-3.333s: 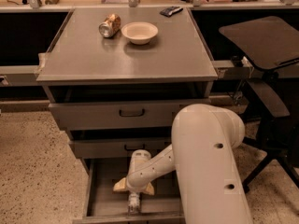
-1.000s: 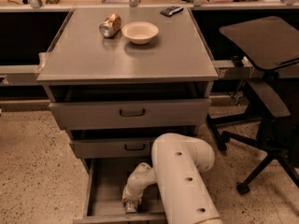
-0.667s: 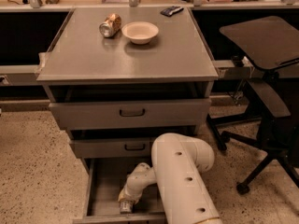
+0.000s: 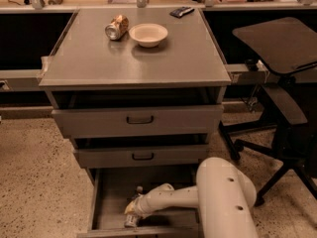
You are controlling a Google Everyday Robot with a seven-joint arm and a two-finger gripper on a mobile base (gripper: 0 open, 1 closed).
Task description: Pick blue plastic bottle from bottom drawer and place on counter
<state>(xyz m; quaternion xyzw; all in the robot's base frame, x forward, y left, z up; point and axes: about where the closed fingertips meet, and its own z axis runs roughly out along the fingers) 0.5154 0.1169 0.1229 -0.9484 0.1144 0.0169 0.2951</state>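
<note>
The bottom drawer (image 4: 106,202) is pulled open at the foot of the cabinet. My white arm reaches into it from the lower right. My gripper (image 4: 132,208) is low over the drawer floor near its front left. A small clear piece of the blue plastic bottle (image 4: 131,221) shows just under the gripper, by the drawer's front edge; the rest is hidden by the wrist. The grey counter (image 4: 133,58) is the cabinet's top, above the drawers.
A gold-brown can (image 4: 117,27) lies on its side next to a white bowl (image 4: 148,34) at the back of the counter, with a dark remote (image 4: 182,12) at its far edge. Two closed drawers with black handles sit above. An office chair (image 4: 282,98) with a dark tablet top stands to the right.
My arm's large link has shifted right and the forearm now lies flatter. The gripper has come down low at the drawer's front left, over the bottle.
</note>
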